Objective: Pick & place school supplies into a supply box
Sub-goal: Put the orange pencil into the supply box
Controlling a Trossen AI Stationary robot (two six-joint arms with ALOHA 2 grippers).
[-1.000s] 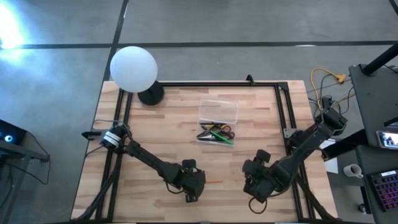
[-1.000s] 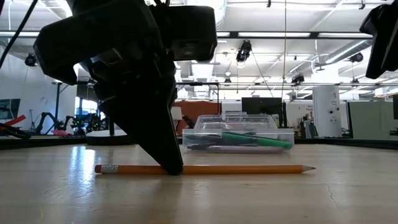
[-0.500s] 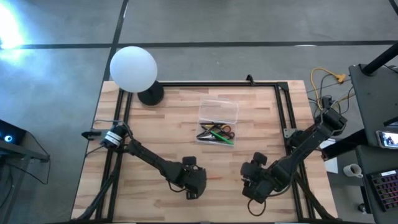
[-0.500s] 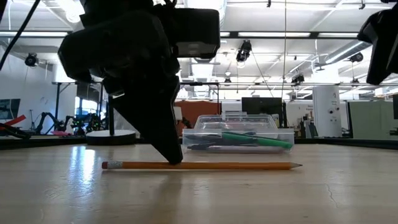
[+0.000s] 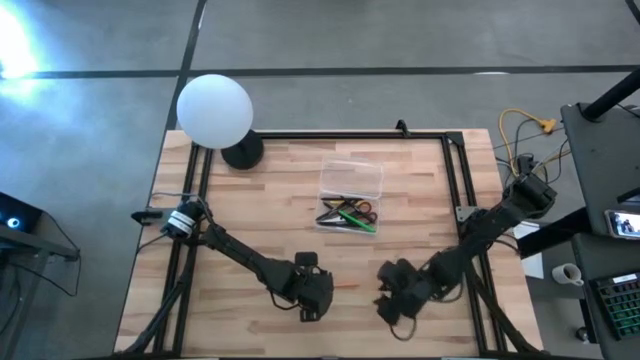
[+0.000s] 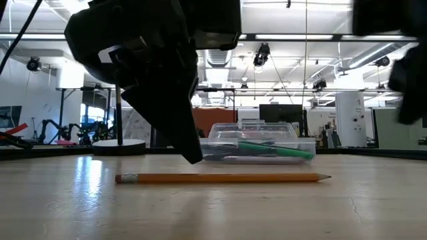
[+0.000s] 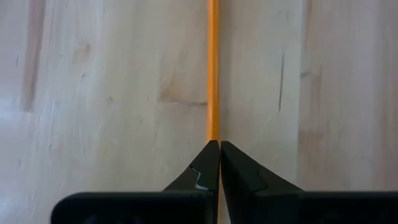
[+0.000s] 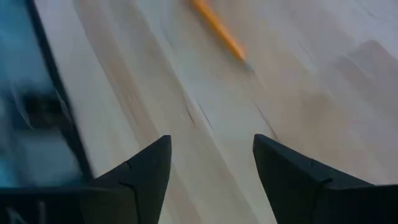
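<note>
Pencil (image 6: 223, 178) lies flat on the table (image 5: 250, 210), near the front edge, well apart from the supply box (image 5: 350, 197). My left gripper (image 7: 215, 152) hangs just above it, fingers pressed together, holding nothing. My right gripper (image 8: 211, 168) is spread wide, empty, near the tip. Risk: closed fingers descending could roll the pencil away. Box contents are fairly easy to make out.

From overhead, my left claw (image 5: 312, 296) covers most of the pencil (image 5: 345, 286); only a short orange stretch shows beside it. In the right wrist view the pencil runs out past the edge. The right claw (image 6: 405, 60) is blurred and cropped in the low view.
</note>
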